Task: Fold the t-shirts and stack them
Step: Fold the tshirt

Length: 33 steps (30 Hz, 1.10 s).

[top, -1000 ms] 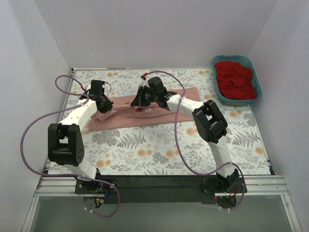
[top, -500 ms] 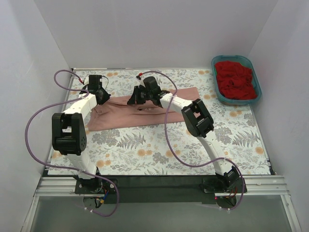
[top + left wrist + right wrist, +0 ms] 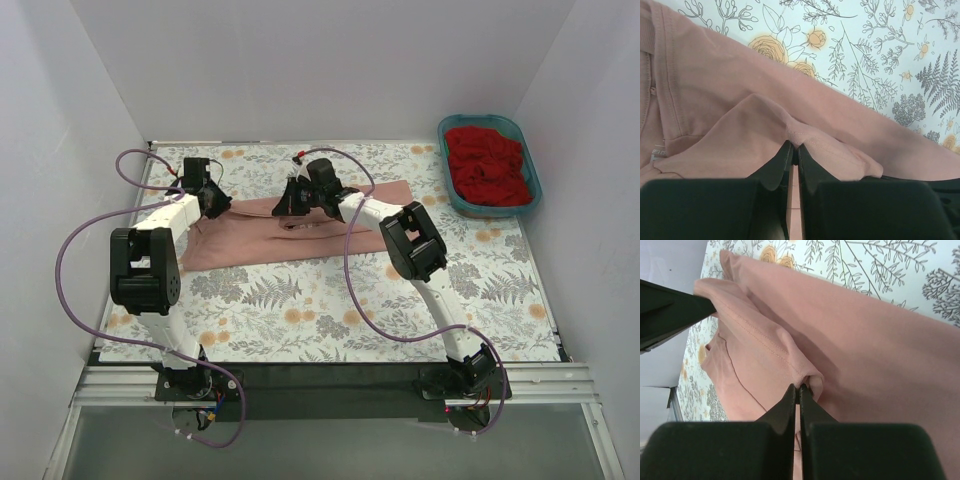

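The pink t-shirt (image 3: 270, 245) lies spread well left of the teal tub (image 3: 447, 190). The left gripper (image 3: 794, 150) and right gripper (image 3: 797, 386) each pinch a raised fold of it (presumably to fold it over). The red t-shirt (image 3: 488, 165) sits inside the tub.

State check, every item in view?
pink t-shirt: laid out on the cloth, pinched at two spots, not yet fully folded
red t-shirt: crumpled in the tub, unfolded
teal tub: upright, far right corner, holding the red shirt
floral cloth: spread flat over the table
left jaws: shut on a pink t-shirt fold
right jaws: shut on a pink t-shirt fold
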### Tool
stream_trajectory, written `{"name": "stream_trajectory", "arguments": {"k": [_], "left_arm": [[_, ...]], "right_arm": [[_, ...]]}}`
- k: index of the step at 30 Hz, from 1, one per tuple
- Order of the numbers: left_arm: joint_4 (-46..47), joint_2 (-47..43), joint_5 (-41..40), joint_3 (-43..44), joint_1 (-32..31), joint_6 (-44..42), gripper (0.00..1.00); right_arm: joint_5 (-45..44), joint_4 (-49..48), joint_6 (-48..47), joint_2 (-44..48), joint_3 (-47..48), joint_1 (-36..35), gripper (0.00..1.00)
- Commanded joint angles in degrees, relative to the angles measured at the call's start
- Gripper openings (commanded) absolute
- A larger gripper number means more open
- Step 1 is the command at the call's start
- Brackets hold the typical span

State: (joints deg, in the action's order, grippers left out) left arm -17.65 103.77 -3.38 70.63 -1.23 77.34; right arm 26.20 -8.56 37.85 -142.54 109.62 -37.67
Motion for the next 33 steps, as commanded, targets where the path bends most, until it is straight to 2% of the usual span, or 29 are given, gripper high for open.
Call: {"name": "stream_trajectory", "arguments": {"k": [1, 9, 19, 29, 32, 33], "left_arm": [[0.95, -1.2, 0.57, 2.05, 0.36, -1.05, 0.0], [-0.89, -2.42, -0.23, 1.35, 0.88, 0.79, 0.0], [-5.99, -6.73, -1.19, -1.11, 0.97, 3.08, 0.0], [-7.66, -5.86, -3.39, -4.54, 1.15, 5.27, 0.0], [-8.36, -5.33, -4.35, -5.24, 1.15, 6.33, 0.0], [-8.37, -5.15, -4.44, -5.41, 1.06, 6.68, 0.0]], "right_arm": [[1.14, -2.08, 0.21, 4.02, -0.9, 0.14, 0.01], [2.98, -2.43, 1.53, 3.85, 0.15, 0.32, 0.01], [3.86, -2.6, 2.94, 7.63, -4.59, -0.03, 0.01], [5.09, -2.52, 3.2, 7.1, -7.84, -1.35, 0.02], [5.62, -2.43, 3.2, 6.58, -8.81, -1.35, 0.05], [5.97, -2.43, 3.11, 6.4, -8.99, -1.35, 0.09]]}}
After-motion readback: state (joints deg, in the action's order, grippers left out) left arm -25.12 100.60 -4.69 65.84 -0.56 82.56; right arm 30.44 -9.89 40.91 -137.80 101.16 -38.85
